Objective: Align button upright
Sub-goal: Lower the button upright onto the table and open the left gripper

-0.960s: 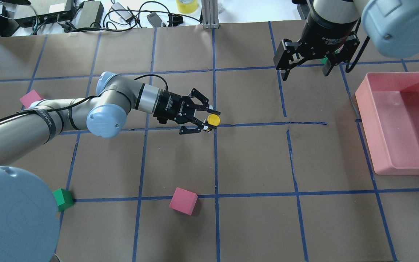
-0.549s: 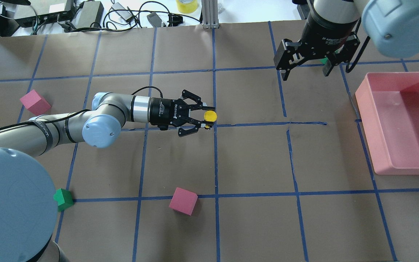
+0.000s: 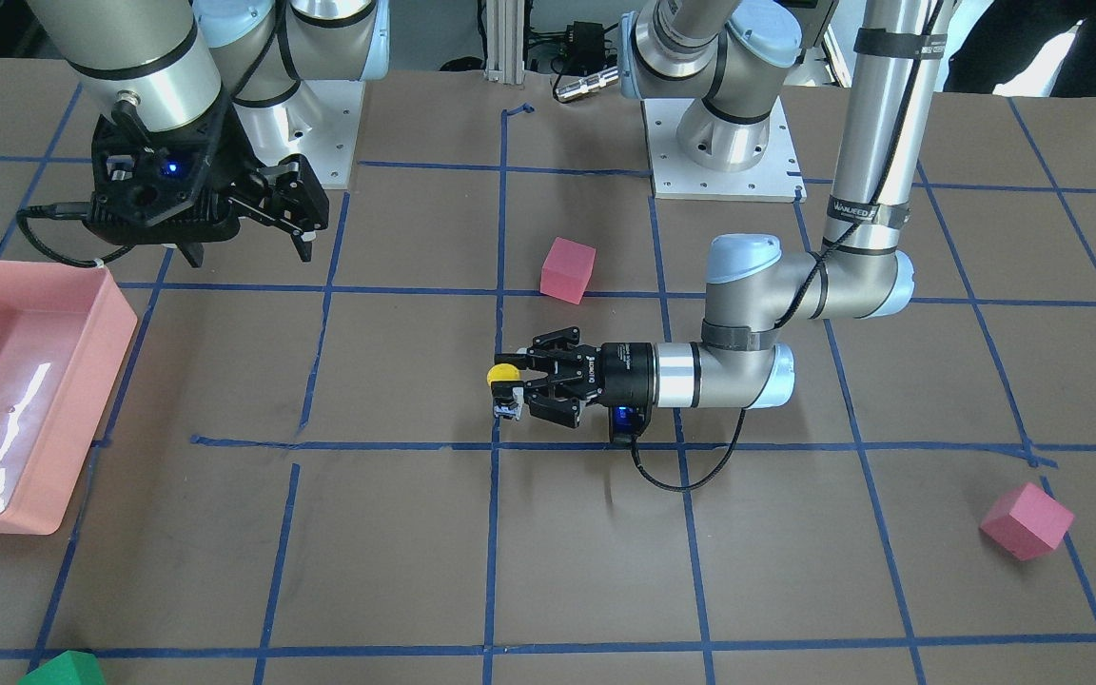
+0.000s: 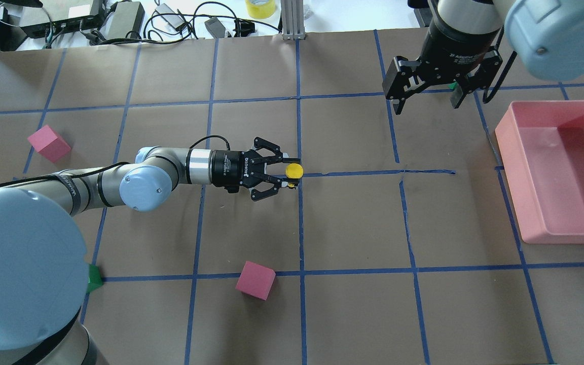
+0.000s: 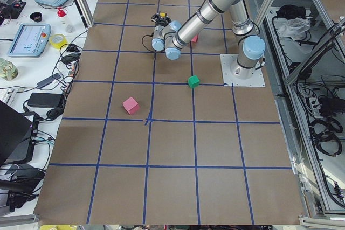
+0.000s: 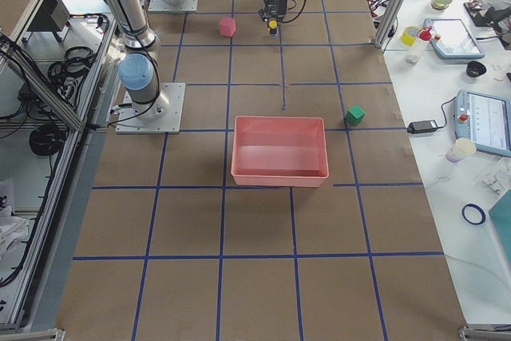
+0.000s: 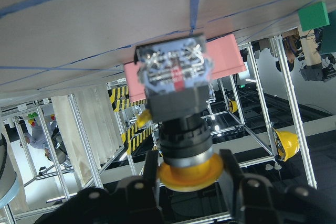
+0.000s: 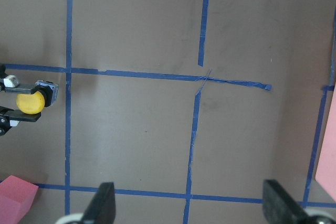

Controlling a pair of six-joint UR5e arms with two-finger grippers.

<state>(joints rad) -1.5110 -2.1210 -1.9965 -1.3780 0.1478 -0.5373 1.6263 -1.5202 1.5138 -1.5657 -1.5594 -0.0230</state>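
While the left gripper [image 4: 283,173] clamps the button [image 4: 294,170], seemingly at the collar under its yellow cap, this tiny, hard, light part could pivot in so narrow a hold.

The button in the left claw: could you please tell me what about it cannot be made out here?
Overhead: the button's cap mostly covers its body and base.
Front view: too small to tell whether the base touches the table.
Side views: a speck.
Left wrist view: base blurred; left claw cut off by bottom edge.
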